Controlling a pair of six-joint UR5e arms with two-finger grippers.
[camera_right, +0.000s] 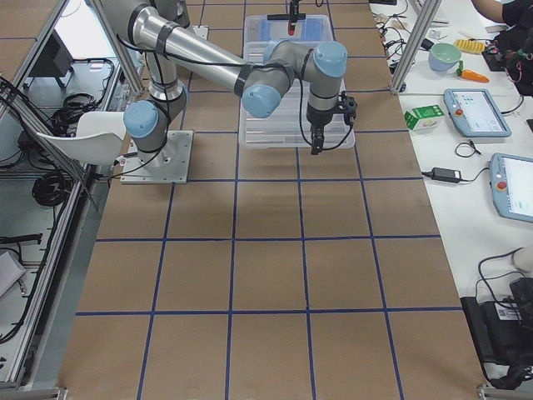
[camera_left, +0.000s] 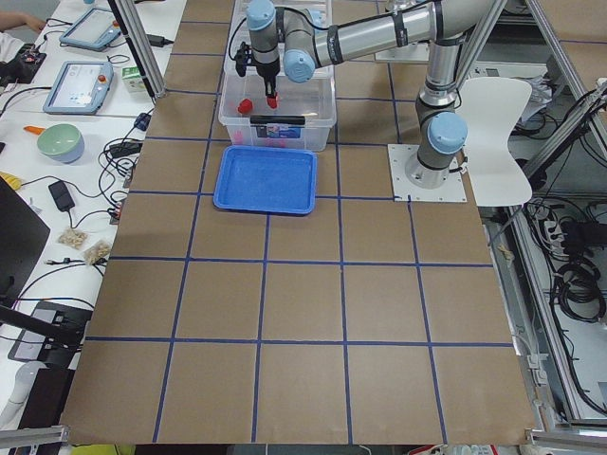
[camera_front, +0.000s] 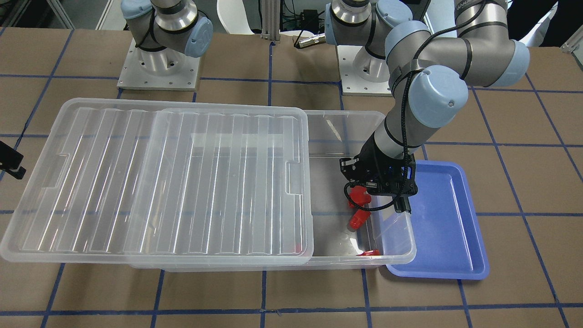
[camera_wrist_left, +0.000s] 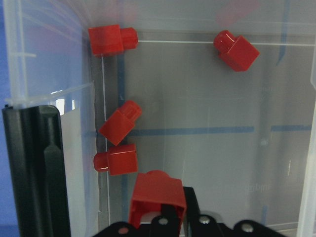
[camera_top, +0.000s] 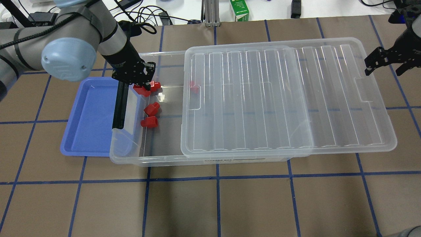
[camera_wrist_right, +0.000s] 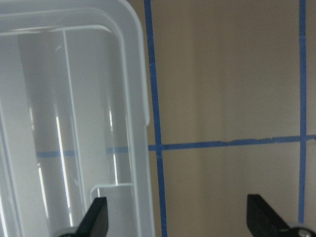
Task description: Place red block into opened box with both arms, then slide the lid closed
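My left gripper (camera_top: 143, 86) is shut on a red block (camera_wrist_left: 157, 197) and hangs over the uncovered left end of the clear box (camera_top: 148, 163). Several more red blocks lie on the box floor below, among them two (camera_wrist_left: 117, 128) (camera_wrist_left: 116, 160) by the short wall with the black bar (camera_wrist_left: 32, 173). The ribbed lid (camera_top: 279, 98) sits on the box, slid toward my right, and overhangs that end. At that overhanging end my right gripper (camera_top: 384, 64) stands open. One of its fingers (camera_wrist_right: 96, 219) is above the lid's notch; the other is above bare table.
A shallow blue tray (camera_top: 88, 121) lies against the box's left end, under my left arm. The brown table has a blue tape grid. Cables and a green carton (camera_top: 239, 10) sit beyond the far edge.
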